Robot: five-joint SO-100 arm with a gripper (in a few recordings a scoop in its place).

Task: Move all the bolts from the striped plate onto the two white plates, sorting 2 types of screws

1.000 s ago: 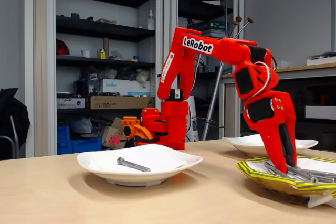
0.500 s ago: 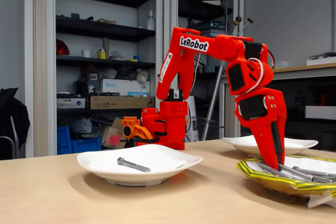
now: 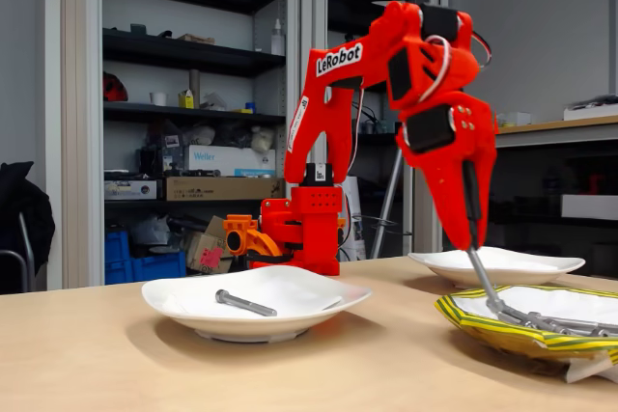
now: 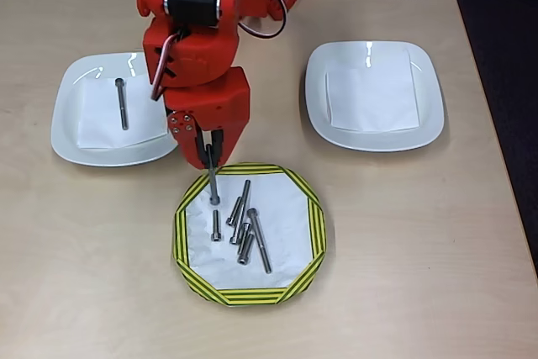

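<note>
A workshop or lab: cluttered dark shelves (image 3: pixel 183 55) of boxes (image 3: pixel 220 187) beside a workbench (image 3: pixel 555 127).
</note>
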